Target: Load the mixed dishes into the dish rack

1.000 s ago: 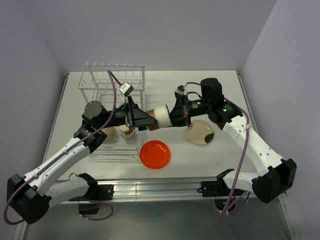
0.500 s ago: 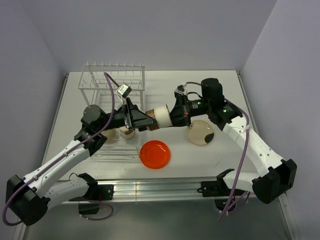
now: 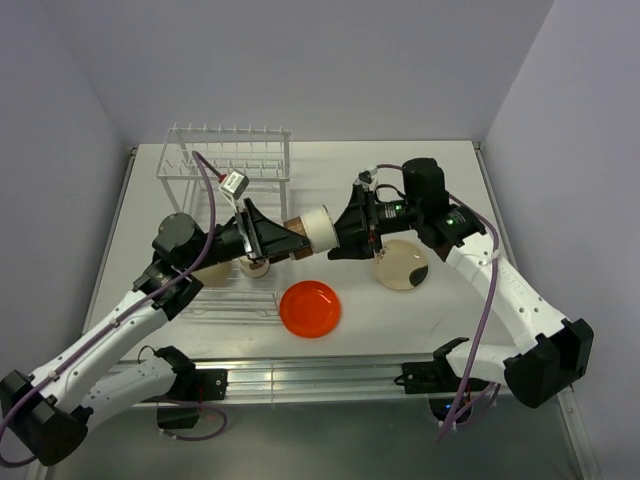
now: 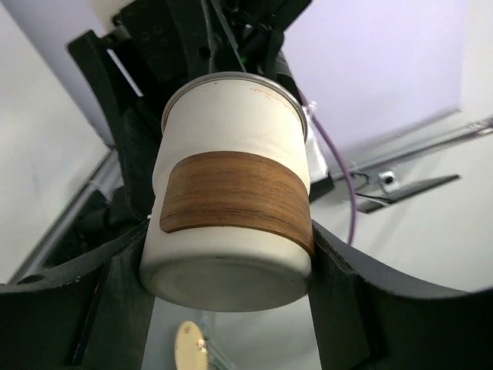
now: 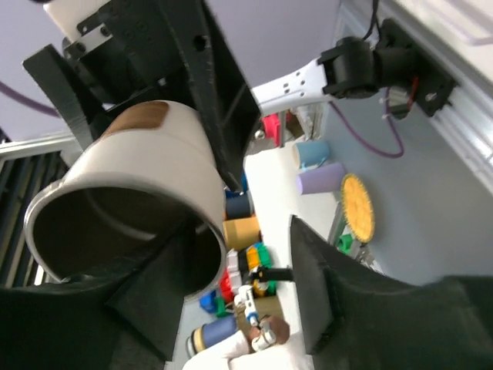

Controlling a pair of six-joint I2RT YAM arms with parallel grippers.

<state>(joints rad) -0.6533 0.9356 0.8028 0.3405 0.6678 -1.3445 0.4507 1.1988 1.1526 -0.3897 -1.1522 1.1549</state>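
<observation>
Two dishes are still waiting outside the rack (image 3: 230, 150): the orange plate (image 3: 310, 308) and the cream dish (image 3: 400, 268) are lying on the worktop (image 3: 420, 170). A small cup (image 3: 255, 265) is seemingly sitting in the rack's basket. We're holding another cup (image 3: 318, 228) in mid-air, with our left fingers (image 4: 343, 301) clamping its base and our right fingers (image 5: 316, 285) standing spread around its mouth. Since a second ago, it's been edging left, rackward.

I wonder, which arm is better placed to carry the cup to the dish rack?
Left: the left pincer clamps the cup by its sides, and the dish rack stands on that arm's side; the right pincer shows a gap beside the rim.
</observation>
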